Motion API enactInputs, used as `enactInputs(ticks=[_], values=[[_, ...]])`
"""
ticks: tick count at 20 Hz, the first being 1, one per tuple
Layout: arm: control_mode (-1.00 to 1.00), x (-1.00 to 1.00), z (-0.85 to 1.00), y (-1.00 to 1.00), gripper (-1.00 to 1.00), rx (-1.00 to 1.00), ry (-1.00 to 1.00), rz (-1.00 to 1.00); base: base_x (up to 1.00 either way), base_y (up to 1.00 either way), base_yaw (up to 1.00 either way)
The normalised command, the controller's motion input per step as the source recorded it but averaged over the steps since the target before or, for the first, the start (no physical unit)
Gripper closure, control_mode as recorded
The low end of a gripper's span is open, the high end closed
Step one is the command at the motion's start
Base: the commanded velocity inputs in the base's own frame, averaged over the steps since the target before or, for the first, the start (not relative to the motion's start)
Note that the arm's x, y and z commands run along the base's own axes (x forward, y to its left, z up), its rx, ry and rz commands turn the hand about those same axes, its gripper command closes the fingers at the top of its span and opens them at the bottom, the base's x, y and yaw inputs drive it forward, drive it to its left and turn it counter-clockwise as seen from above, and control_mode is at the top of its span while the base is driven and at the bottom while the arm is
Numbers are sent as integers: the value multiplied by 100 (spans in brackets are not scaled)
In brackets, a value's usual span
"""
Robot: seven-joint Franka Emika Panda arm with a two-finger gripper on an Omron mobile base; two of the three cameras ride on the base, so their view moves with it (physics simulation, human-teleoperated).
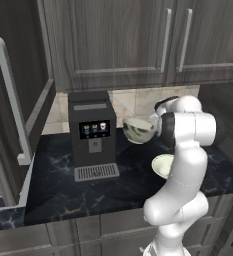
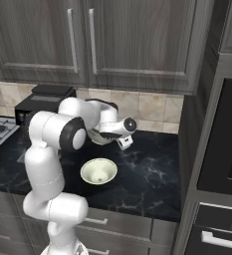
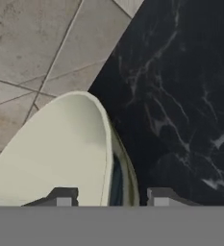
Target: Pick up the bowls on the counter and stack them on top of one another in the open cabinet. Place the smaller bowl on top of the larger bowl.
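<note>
Hand view: the gripper (image 3: 108,198) is seen astride the larger bowl's (image 3: 60,153) rim, one finger inside, one outside; full contact cannot be confirmed. Grasping is judged done, with the bowl held above the counter (image 3: 180,96). Closure, then lifting, is no longer required.

The larger bowl (image 1: 138,130), deep, cream inside with dark mottled marbling outside, is held tilted above the back of the black veined tabletop (image 1: 83,192), near the tiled wall. The smaller bowl (image 2: 98,171), shallow and plain cream, sits upright nearer the tabletop's front edge, apart from it
</note>
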Motion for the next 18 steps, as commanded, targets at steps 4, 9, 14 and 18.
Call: enactInputs(ticks=[4,9,14,18], values=[[-100,29,-22,0,100,2,0,0,0,0,0],[-100,21,-18,0,100,3,0,0,0,0,0],[-100,3,-7,0,100,2,-1,1,0,0,0],[-100,-26,13,4,100,1,-3,3,0,0,0]])
